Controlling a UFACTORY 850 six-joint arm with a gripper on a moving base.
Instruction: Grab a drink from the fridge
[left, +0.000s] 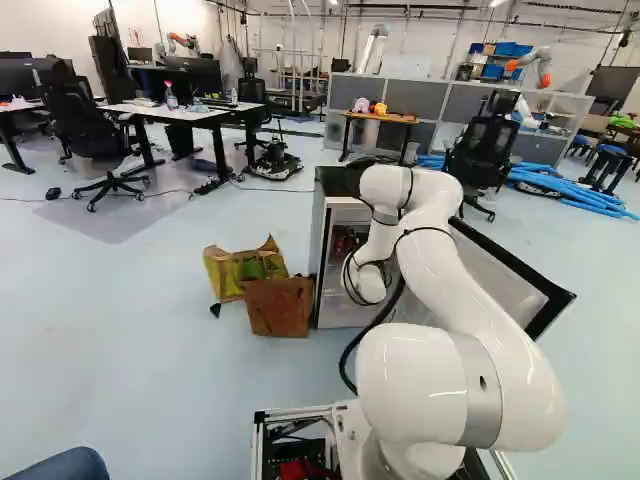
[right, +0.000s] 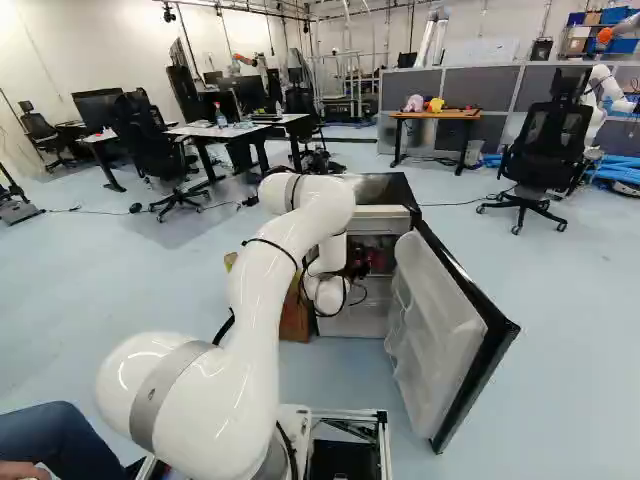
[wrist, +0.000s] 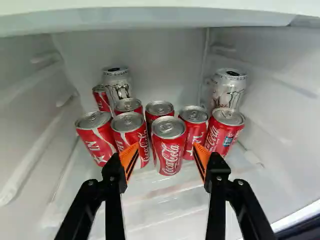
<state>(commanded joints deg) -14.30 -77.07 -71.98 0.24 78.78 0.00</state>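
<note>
Where the left base view begins, black mesh office chairs (left: 85, 120) by white-topped, black-legged desks (left: 175, 113). Rightward on the pale blue floor: crumpled yellow-and-green bag (left: 225, 270), then a squarish brown container (left: 280, 305), both near the fridge's side. Next, low black-topped fridge with white interior (right: 375, 187), standing open. Thick, glossy white robot arm (right: 265, 270) bends over to its opening, black gripper with orange pads (right: 358, 265) reaching inside. Wrist view: gripper (wrist: 166, 146) spread, fingers well apart, pinching nothing. Drinks stand upright in a cluster on the fridge's pale shelf (wrist: 165, 200): eight red cans with silver tops, two white-and-silver cans farther back. One red can, nearest front (wrist: 168, 145), lies ahead of the gap between the fingertips, red neighbours close by on both sides. Whether a fingertip brushes any can, cannot tell. Beyond the fridge, wooden-topped table with black legs (left: 380, 117), small pink and yellow objects on it. Right of the opening, black-edged door with moulded white lining (right: 430, 320), swung out toward the base. Last, far right in the left base view, long bright-blue tubes (left: 575, 195) on the floor.
</note>
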